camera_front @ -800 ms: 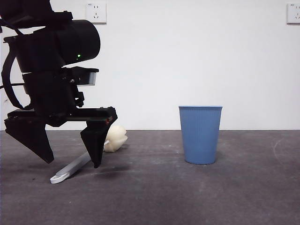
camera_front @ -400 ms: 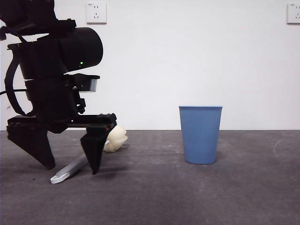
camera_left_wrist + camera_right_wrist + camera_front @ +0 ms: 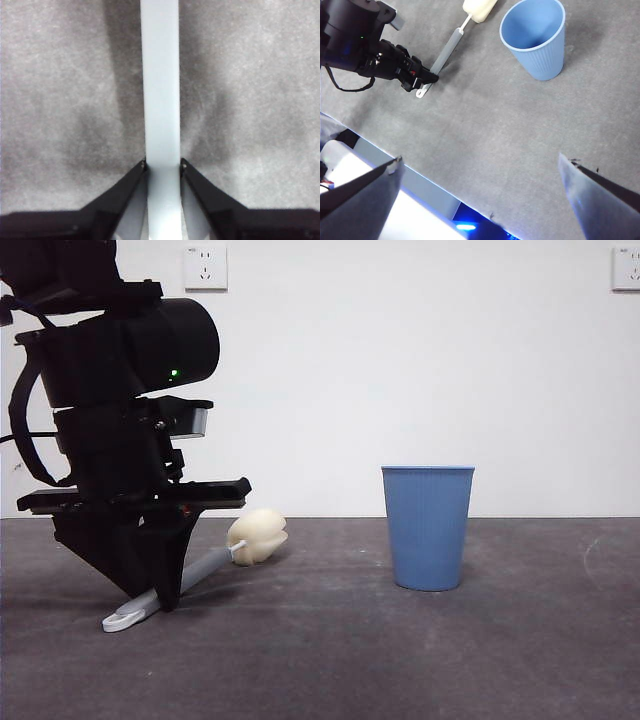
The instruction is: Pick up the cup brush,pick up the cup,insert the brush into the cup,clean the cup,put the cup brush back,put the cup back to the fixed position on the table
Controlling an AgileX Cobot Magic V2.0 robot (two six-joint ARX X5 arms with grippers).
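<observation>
The cup brush lies on the table (image 3: 330, 660) at the left, its grey handle (image 3: 205, 568) slanting up to the cream sponge head (image 3: 258, 537); its white looped end (image 3: 120, 620) touches the table. My left gripper (image 3: 160, 598) is shut on the handle near the looped end. The left wrist view shows both jaws pressed against the handle (image 3: 160, 90) at my left gripper (image 3: 162, 166). The blue cup (image 3: 428, 527) stands upright to the right, apart from the brush. My right gripper (image 3: 480, 161) is open and empty, high above the table, looking down on the cup (image 3: 535, 42) and brush (image 3: 447, 47).
A white wall with two sockets (image 3: 205, 266) stands behind the table. In the right wrist view the table's edge (image 3: 395, 165) runs along the near side, and my left arm (image 3: 360, 45) reaches in over the table.
My left gripper's jaws closed from wide open onto the brush handle. The sponge head shifted right. The cup has not moved.
</observation>
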